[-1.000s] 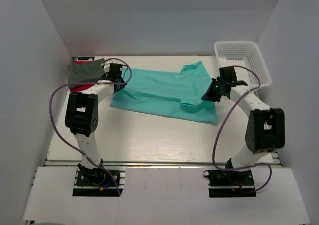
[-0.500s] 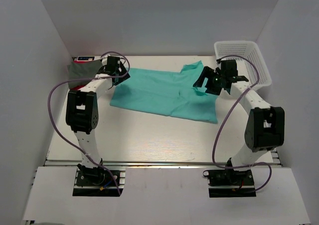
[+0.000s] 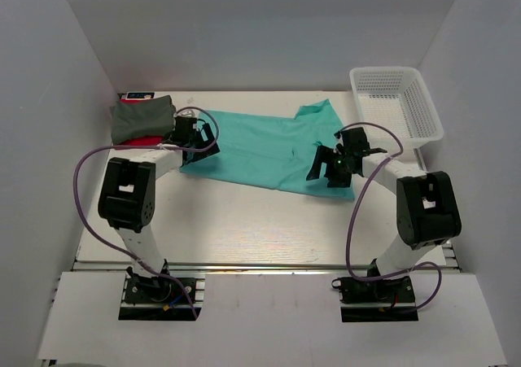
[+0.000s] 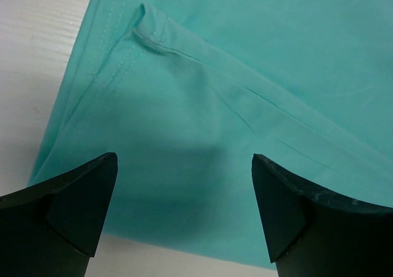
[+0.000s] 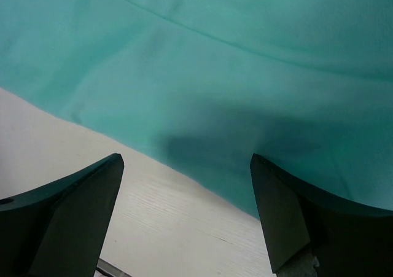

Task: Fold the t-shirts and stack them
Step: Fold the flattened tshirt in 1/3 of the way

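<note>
The teal t-shirt [image 3: 260, 147] lies spread flat across the middle of the table. My left gripper [image 3: 205, 146] hovers open over its near left corner, where a stitched hem and a small fold [image 4: 150, 34] show; the fingers [image 4: 80, 209] hold nothing. My right gripper [image 3: 326, 168] hangs open above the shirt's near right edge [image 5: 202, 62], with bare table under its left finger [image 5: 73, 215]. A folded dark grey-green t-shirt [image 3: 142, 117] rests on a red one [image 3: 134, 142] at the back left.
A white mesh basket [image 3: 396, 102] stands at the back right. White walls close in the table on three sides. Purple cables loop beside both arms. Bare table [image 3: 244, 220] stretches in front of the teal shirt.
Both grippers went from shut to open and let go of the teal cloth. Both have since come towards the shirt's near edge, the right one also moving left.
</note>
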{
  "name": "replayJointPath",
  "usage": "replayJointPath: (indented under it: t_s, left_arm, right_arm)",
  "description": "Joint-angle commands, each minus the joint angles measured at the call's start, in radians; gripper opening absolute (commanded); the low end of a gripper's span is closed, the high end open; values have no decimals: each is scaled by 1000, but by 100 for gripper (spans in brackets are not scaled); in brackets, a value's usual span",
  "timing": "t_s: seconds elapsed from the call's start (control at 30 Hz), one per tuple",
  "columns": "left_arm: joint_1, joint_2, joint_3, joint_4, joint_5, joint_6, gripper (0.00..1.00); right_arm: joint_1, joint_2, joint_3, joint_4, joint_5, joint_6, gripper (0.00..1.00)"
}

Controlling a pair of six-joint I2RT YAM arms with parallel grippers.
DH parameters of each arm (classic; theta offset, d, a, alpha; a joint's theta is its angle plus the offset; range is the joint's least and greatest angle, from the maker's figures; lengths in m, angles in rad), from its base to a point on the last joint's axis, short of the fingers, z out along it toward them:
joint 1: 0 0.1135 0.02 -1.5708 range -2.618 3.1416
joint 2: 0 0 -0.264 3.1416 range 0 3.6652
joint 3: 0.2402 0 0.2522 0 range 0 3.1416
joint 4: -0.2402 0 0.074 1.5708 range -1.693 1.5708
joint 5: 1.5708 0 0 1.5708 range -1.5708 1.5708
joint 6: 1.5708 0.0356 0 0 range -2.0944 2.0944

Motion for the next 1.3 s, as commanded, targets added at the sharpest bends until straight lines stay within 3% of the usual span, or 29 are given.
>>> replayJointPath:
  t_s: [0.0,0.13,0.33,0.47,0.63,0.77,0.87,1.0,1.1,1.27]
  left_arm:
    - [0,61,32,-20,26,13,100]
    - [0,86,-8,-81,-11,-10,100]
    - [10,-44,-156,-256,-64,-125,100]
    - [0,-216,-331,-333,-74,-182,100]
    - [0,-574,-572,-370,-2,-216,100]
    - [0,-815,-624,-435,-2,-237,100]
    - [0,-903,-582,-456,-25,-237,100]
    - [0,-934,-481,-495,-109,-208,100]
    - [0,-884,-460,-485,-121,-188,100]
    - [10,-773,-396,-384,-97,-165,100]
  right_arm:
    - [-9,18,-29,50,55,35,90]
    - [-7,18,-80,53,98,47,90]
    - [2,-40,-235,85,28,58,90]
    - [39,-178,-399,79,-29,70,90]
    - [97,-483,-551,-14,-29,113,90]
    - [120,-673,-542,-118,-26,124,90]
    - [129,-726,-502,-152,-12,106,90]
    - [131,-703,-458,-108,2,89,90]
    - [131,-620,-427,14,-6,76,90]
    - [128,-346,-304,220,5,73,90]
